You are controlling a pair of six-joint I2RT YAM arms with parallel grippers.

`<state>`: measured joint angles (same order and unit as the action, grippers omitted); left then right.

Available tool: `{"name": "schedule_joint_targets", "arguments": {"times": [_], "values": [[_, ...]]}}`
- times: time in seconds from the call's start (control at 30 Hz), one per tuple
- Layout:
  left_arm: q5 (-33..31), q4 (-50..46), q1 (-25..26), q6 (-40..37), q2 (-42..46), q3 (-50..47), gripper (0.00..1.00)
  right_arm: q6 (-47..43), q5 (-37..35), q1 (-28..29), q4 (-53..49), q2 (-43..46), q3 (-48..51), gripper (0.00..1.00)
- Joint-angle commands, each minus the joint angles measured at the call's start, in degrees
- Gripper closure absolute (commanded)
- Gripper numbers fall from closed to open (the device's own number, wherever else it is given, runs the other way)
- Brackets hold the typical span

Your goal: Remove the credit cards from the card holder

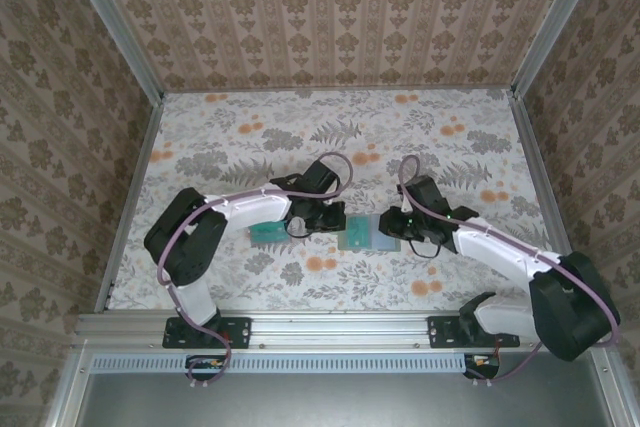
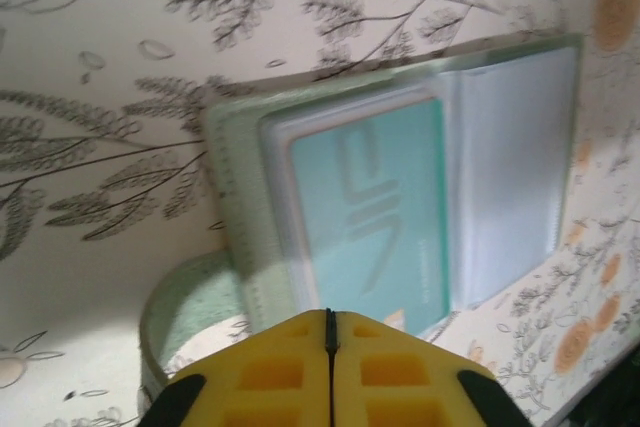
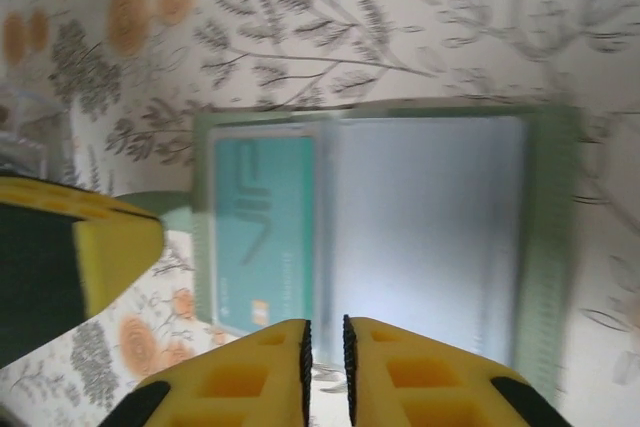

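Observation:
The card holder (image 1: 368, 238) lies open on the floral table between my two grippers. In the left wrist view its pale green border (image 2: 235, 197) frames a teal credit card (image 2: 370, 207) in the left pocket, beside a bluish-grey panel (image 2: 510, 157). My left gripper (image 2: 330, 315) is shut, its tips over the card's near edge; I cannot tell whether anything is nipped. In the right wrist view the same card (image 3: 265, 227) and the holder (image 3: 430, 227) appear. My right gripper (image 3: 325, 325) hovers at the holder's near edge by the fold, a narrow empty gap between its jaws.
Another teal card (image 1: 268, 233) lies flat on the table left of the holder, under the left arm. A pale green curved strip (image 2: 190, 307) sits by the holder's left edge. The left gripper's yellow finger (image 3: 110, 247) stands close beside the holder. Patterned walls enclose the table.

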<state>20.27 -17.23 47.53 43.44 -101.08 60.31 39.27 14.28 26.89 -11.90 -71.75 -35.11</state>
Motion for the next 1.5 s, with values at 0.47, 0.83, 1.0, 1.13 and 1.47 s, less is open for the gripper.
{"name": "schedule_joint_targets", "arguments": {"times": [0.47, 0.83, 1.0, 1.13, 1.47], "values": [[-0.5, 1.6, 1.0, 0.4, -3.9, 0.4, 0.98, 0.5, 6.0, 1.1, 2.0, -14.8, -7.0, 0.80], [-0.8, 0.2, 1.7, 0.2, -5.3, 0.3, 0.99, 1.2, 7.6, 1.1, 2.9, -18.8, -6.5, 0.81], [-0.6, 0.1, 1.9, 0.3, -5.8, 0.6, 1.00, 1.5, 9.3, 1.1, 4.3, -19.5, -6.4, 0.80], [-0.5, 0.1, 2.1, 0.3, -6.2, 0.9, 1.00, 1.8, 10.4, 1.0, 5.3, -19.7, -6.1, 0.80], [-1.7, -2.0, 2.3, 0.3, -6.1, 1.3, 1.00, 1.7, 10.4, 0.5, 5.1, -18.6, -5.0, 1.00]]}}
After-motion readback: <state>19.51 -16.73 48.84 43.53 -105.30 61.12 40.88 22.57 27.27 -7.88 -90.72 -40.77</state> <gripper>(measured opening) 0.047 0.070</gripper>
